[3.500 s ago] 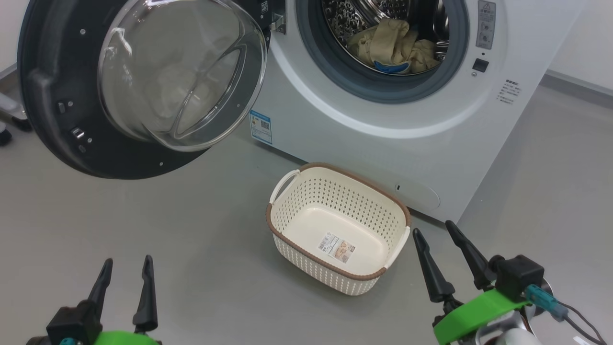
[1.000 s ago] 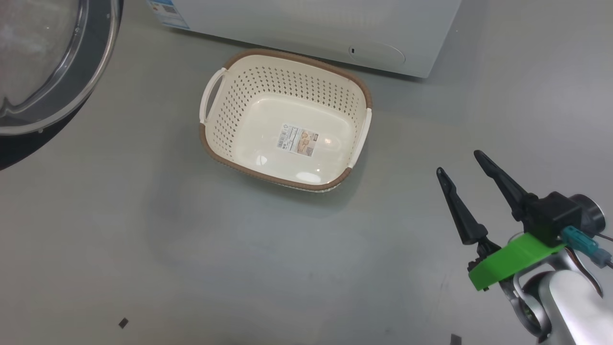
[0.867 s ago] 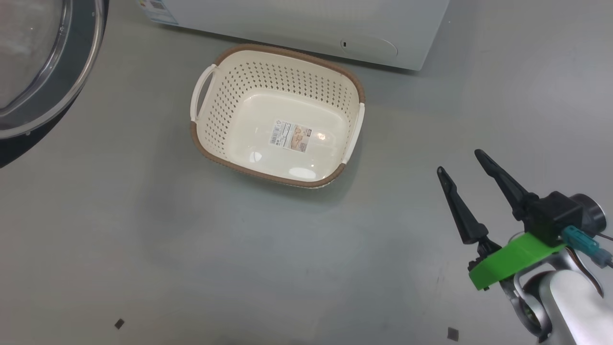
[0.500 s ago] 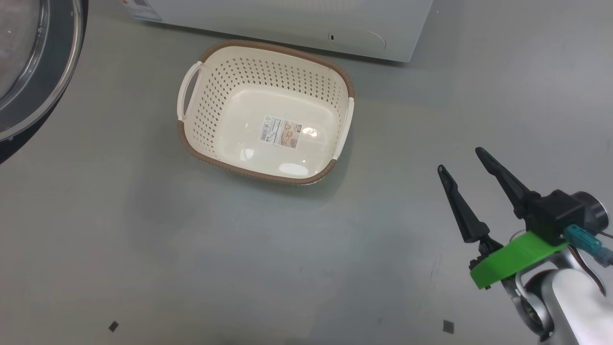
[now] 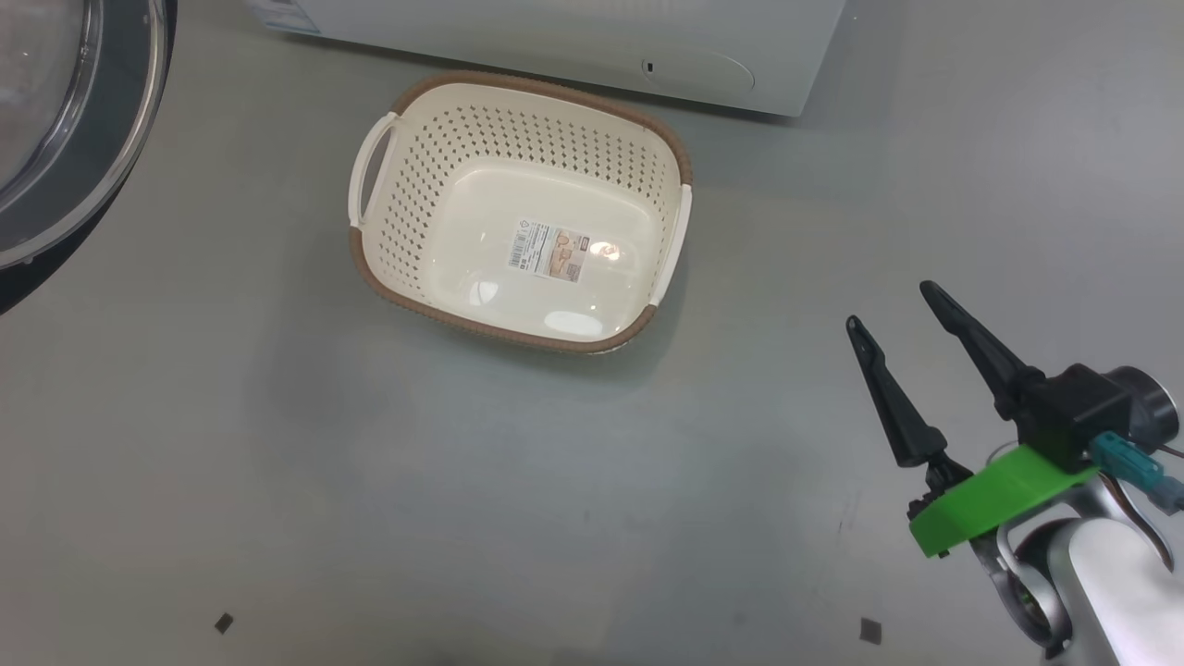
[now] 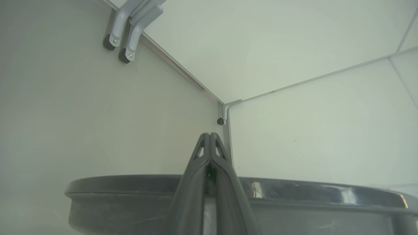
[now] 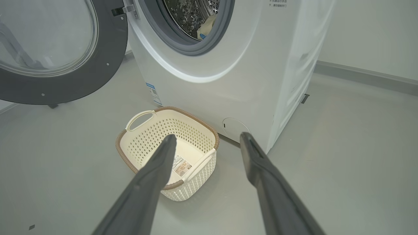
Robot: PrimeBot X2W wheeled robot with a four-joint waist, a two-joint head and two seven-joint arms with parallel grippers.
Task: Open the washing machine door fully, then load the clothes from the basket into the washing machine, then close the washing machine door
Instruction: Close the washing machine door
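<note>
Head view, then each wrist: basket empty, clothes in the drum, door swung open

Head view: the basket (image 5: 407, 213) stands on the grey floor (image 5: 370, 481) just in front of the washing machine (image 5: 555, 37). It holds nothing but the label sticker (image 5: 552, 252) on its bottom. The round service flap (image 5: 698, 72) sits just behind the basket's far right corner. The washing machine door (image 5: 46, 111) hangs open at the upper left, well apart from the basket. The right gripper (image 5: 888, 304) hovers at the lower right, away from the basket, its two fingers spread and holding nothing.

Left wrist view: the left gripper (image 6: 209, 135) has its fingers pressed together at the tips, with nothing seen between them. A dark curved rim (image 6: 130, 186) crosses the bottom behind them; whether they touch it cannot be told. Beyond are pale walls (image 6: 294, 49) and two grey metal legs (image 6: 115, 32).

Right wrist view: between the spread fingers show the basket's near corner and the machine's lower front. The clothes (image 7: 205, 27) lie inside the steel drum (image 7: 183, 16), ringed by the grey gasket (image 7: 196, 49). The door stands open to the left of the opening.
</note>
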